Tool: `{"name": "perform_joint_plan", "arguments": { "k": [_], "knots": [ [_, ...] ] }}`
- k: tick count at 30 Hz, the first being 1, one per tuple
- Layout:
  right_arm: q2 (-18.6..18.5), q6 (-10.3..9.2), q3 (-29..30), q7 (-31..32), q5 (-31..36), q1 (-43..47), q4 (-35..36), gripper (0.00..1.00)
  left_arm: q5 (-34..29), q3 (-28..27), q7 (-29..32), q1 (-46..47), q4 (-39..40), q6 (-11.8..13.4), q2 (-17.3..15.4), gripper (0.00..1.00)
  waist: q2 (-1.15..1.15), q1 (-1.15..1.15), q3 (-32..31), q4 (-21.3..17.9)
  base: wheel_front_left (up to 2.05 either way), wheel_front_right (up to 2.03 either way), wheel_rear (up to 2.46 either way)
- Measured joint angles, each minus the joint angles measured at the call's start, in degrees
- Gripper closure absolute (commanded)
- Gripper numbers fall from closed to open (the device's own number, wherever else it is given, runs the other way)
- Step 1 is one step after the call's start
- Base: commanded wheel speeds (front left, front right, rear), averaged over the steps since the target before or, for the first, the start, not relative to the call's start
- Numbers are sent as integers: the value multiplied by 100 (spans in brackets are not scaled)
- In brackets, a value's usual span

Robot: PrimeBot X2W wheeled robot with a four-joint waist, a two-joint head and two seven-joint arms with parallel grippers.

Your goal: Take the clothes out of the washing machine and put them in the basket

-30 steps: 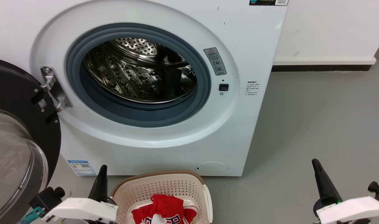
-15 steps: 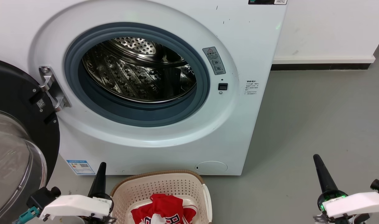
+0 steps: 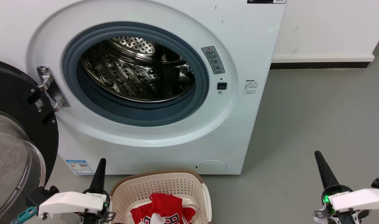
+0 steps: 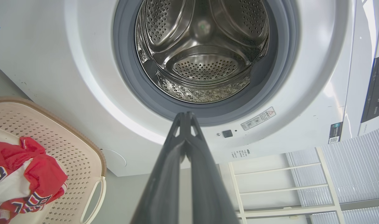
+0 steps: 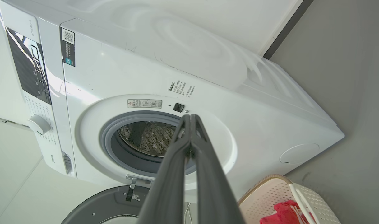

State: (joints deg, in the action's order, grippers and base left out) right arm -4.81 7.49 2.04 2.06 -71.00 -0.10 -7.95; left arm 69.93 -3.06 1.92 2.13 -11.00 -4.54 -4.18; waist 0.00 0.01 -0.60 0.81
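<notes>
Clothes [image 3: 163, 209] heaped in basket [image 3: 164, 186] before open washing machine [image 3: 139, 130]

Warning sticker [image 3: 212, 59] on washing machine [image 3: 164, 149], illegible

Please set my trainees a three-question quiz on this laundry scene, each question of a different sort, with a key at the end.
1. True or false: the drum of the washing machine looks empty.
2. Where do the red clothes lie?
A. in the drum
B. in the basket
C. on top of the machine
3. Fill in the gap: the fingers of the left gripper and of the right gripper are pressed ____, holding nothing.

Key
1. True: only bare perforated steel shows.
2. B
3. together (both grippers shut)
</notes>
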Motion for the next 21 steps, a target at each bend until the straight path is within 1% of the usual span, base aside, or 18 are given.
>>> {"name": "perform_joint_plan", "arguments": {
  "k": [21],
  "knots": [
    [2, 0, 94, 102, -1089, -256, -282, 100, 1046, -153, 213, 175, -144, -144, 64, 100, 0, 0, 33, -34, 0, 0, 0]
  ]
}}
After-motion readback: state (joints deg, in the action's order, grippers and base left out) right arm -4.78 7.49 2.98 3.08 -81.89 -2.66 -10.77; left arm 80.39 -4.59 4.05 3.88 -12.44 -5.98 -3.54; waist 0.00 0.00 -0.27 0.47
